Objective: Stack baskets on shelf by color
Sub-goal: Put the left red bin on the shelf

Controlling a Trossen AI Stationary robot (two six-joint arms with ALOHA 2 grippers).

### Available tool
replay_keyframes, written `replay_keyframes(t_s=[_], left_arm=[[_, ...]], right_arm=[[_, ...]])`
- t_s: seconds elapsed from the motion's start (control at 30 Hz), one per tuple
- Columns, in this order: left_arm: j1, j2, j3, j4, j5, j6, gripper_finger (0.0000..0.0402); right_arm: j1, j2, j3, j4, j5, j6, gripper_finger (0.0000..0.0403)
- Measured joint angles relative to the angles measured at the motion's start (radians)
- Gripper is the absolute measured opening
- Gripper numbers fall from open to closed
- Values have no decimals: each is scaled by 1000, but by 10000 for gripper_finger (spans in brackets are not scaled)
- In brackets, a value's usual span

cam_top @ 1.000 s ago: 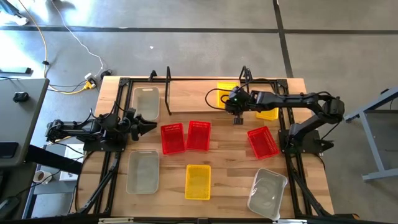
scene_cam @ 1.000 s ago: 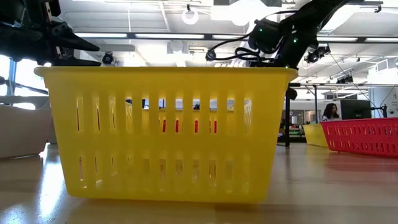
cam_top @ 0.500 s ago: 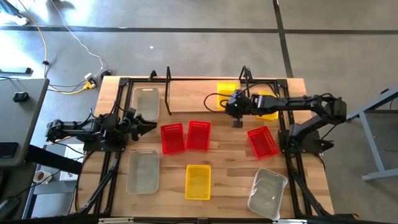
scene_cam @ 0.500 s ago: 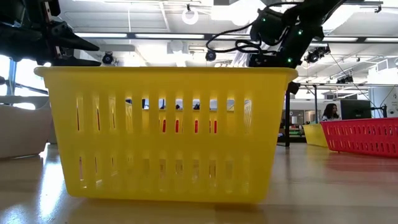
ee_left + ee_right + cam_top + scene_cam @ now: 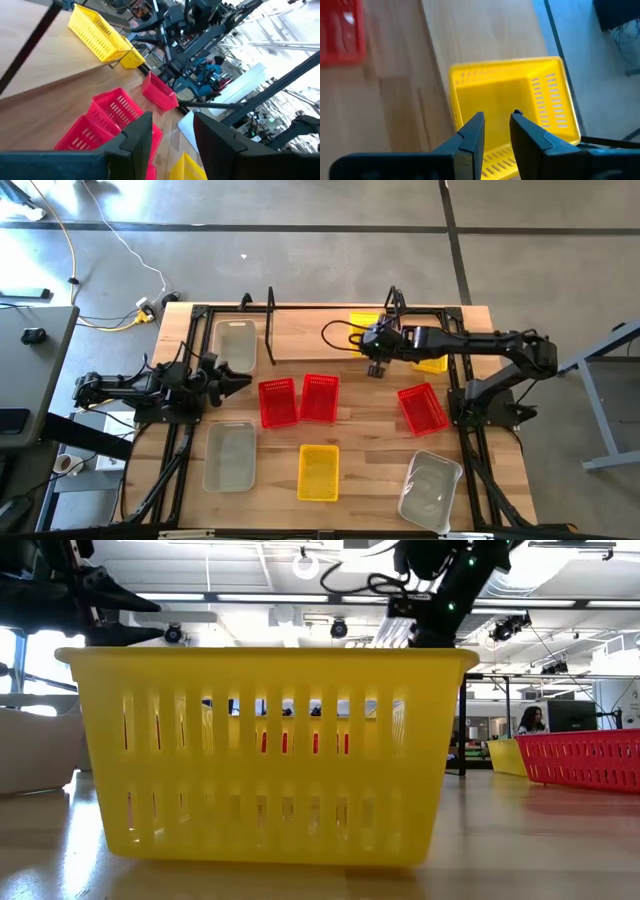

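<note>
Three red baskets (image 5: 277, 402) (image 5: 319, 397) (image 5: 422, 408) sit mid-table. One yellow basket (image 5: 318, 472) is near the front edge and fills the low view (image 5: 265, 755). A second (image 5: 363, 326) rests on the shelf board (image 5: 305, 330) at the far edge, and a third (image 5: 432, 361) lies under the right arm. My right gripper (image 5: 376, 367) hovers above the shelf's yellow basket (image 5: 510, 95), pointing down, narrowly open (image 5: 495, 125) and holding nothing. My left gripper (image 5: 240, 380) waits open (image 5: 172, 130) at the table's left, facing the red baskets.
Three clear-grey baskets stand at the far left (image 5: 233, 345), near left (image 5: 229, 455) and near right (image 5: 430, 490). Black shelf posts (image 5: 270, 310) (image 5: 395, 305) rise beside the right gripper. Bare wood lies between the left post and the yellow basket on the shelf board.
My right gripper has risen above the shelf's yellow basket, as the low view shows the arm climbing, and has drifted slightly toward the table's left. Every basket has stayed in place.
</note>
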Motion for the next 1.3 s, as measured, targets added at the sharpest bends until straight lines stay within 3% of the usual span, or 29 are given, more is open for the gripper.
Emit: replay_keyframes(t_s=[0.2, 0.5, 0.73, 1.0, 1.3], left_arm=[[0, 0, 12, 19, 59, 11, 133], [0, 85, 172, -33, 85, 175, 133], [0, 273, 362, -179, 161, 294, 133], [0, 537, 570, -382, 166, 437, 133], [-54, 772, 608, -429, 155, 447, 133]], right_arm=[[57, 0, 72, -32, 44, 101, 77], [152, 0, 110, -41, 90, 325, 77], [219, 0, 111, -42, 96, 458, 77], [267, 0, 110, -42, 134, 519, 77], [270, 0, 110, -52, 126, 535, 77]])
